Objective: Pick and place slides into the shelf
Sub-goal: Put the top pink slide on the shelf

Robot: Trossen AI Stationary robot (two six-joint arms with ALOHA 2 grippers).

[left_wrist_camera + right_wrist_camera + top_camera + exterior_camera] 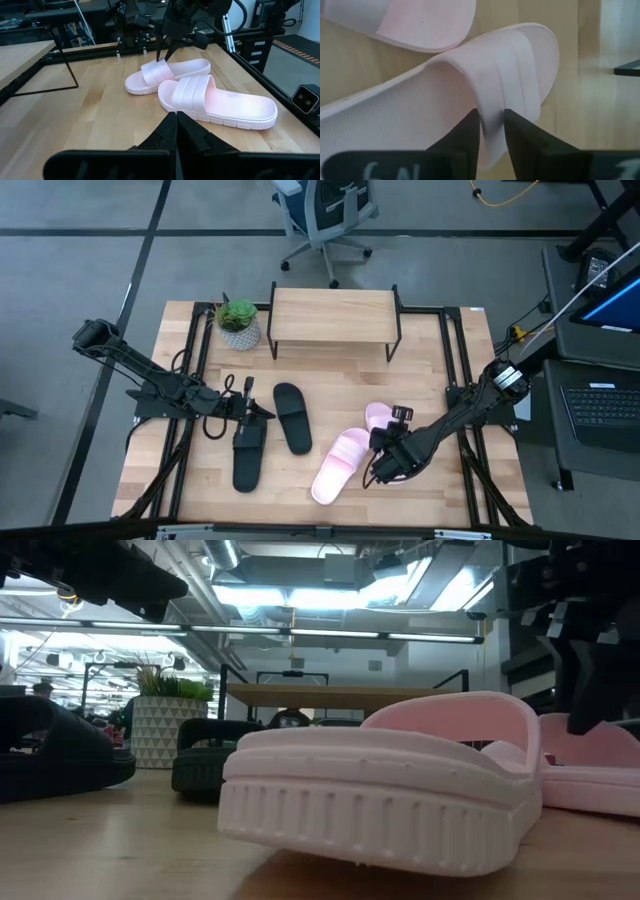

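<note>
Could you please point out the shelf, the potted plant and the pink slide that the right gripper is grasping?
shelf (334, 314): high view, top board.
potted plant (238, 317): high view, leaves.
pink slide (510, 70): right wrist view, strap.
right gripper (492, 131): right wrist view, between fingertips.

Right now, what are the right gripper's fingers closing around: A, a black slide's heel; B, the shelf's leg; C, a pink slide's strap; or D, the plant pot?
C: in the right wrist view the right gripper has one finger on each side of the pink slide's strap.
</note>
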